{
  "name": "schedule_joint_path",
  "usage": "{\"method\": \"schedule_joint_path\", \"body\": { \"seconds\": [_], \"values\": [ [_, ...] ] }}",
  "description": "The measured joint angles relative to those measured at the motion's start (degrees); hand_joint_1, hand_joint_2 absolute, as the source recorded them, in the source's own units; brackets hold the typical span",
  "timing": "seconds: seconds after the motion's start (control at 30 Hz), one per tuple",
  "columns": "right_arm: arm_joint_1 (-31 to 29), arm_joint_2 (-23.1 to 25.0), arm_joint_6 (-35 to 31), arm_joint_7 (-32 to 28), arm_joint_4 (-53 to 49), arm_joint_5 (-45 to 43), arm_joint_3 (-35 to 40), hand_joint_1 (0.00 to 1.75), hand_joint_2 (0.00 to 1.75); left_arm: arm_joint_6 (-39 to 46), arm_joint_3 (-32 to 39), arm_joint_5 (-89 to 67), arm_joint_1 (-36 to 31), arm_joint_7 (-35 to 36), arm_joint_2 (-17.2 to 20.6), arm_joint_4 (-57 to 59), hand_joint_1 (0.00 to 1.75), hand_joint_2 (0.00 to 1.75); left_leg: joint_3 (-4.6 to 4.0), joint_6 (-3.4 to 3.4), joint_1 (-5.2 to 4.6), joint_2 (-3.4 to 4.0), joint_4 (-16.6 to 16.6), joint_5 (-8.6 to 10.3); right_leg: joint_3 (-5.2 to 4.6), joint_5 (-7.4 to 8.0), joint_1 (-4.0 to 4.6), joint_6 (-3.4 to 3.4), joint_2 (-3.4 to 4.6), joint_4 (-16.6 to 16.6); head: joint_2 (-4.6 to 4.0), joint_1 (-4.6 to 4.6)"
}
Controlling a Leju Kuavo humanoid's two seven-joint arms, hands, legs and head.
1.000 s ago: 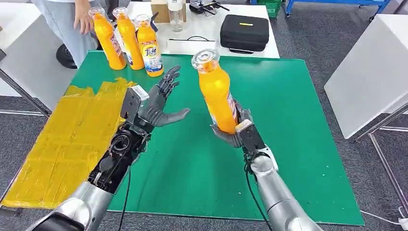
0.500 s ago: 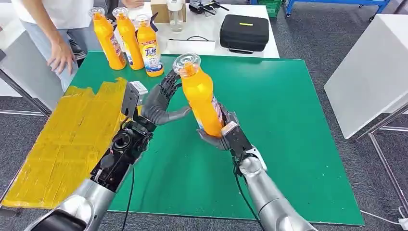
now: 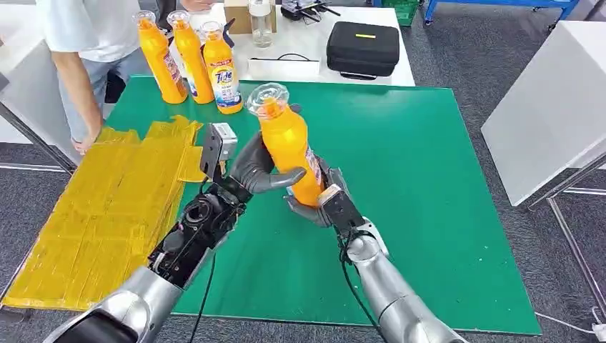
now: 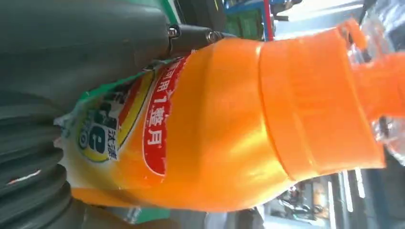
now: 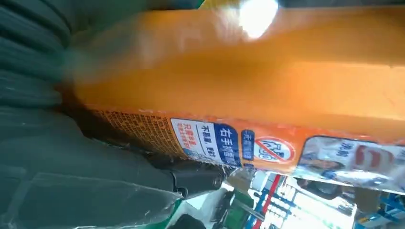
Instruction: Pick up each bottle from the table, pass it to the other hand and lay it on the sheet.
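Tabletop [image 3: 429,214] covered in green fills the middle of the head view, with a crumpled yellow sheet [image 3: 100,214] laid along its left side. A person [image 3: 86,50] stands at the far left corner, one hand resting on the sheet's edge. A black case [image 3: 363,48] lies on the white table beyond. Three orange bottles [image 3: 189,61] stand upright together at the far left of the green surface. A fourth orange bottle [image 3: 288,151] is held above the middle of the tabletop, tilted, cap away from the robot. The right hand [image 3: 319,204] grasps its lower end from beneath. The left hand [image 3: 259,168] is still open, its fingers [image 3: 275,179] extended behind the bottle, thumb across the front.
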Motion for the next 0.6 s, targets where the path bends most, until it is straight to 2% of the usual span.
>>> {"method": "schedule_joint_path", "body": {
  "seconds": [0.33,0.6],
  "values": [
    [0.0,0.2,0.1,-0.4,1.3,0.0,0.3,1.75,1.75,0.3,-1.7,1.7,1.0,0.0,-0.1,-1.0,0.00,1.75,0.00,0.00,0.00,-0.01,0.0,0.01,0.00,0.00,0.00,0.00,-0.01,0.0,0.00,0.02],
    [-0.3,0.2,0.0,-0.4,1.9,3.6,1.9,1.75,1.75,0.7,-1.9,2.6,1.4,0.0,-0.1,-1.0,0.00,1.75,0.01,0.00,0.00,0.00,0.0,0.00,0.00,0.00,0.00,-0.01,-0.01,0.0,0.00,0.02]
  ]
}}
